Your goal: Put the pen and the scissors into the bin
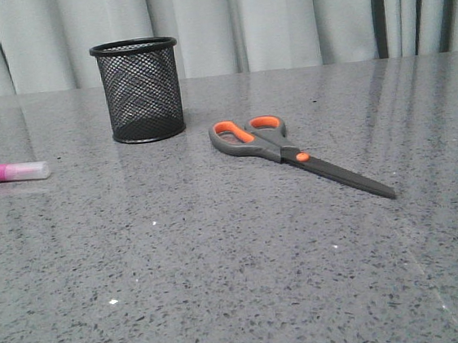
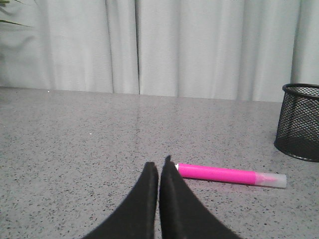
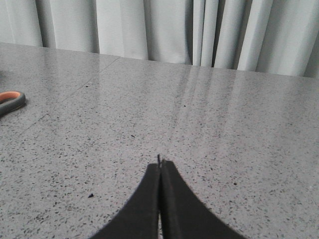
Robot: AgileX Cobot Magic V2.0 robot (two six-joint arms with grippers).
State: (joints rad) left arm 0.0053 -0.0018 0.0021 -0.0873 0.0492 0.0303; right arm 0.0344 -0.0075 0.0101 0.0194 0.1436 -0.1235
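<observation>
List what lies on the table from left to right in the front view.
pink pen → black mesh pencil cup → grey and orange scissors

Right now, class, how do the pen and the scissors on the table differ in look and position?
The pen is slim and magenta with a pale cap; the scissors are grey with orange-lined loops and dark blades. The pen lies left of the bin, the scissors right. Both lie flat, outside the bin.

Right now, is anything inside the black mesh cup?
Nothing shows through the mesh of the bin, though its floor is hard to see. The pen and the scissors both lie on the table outside it.
</observation>
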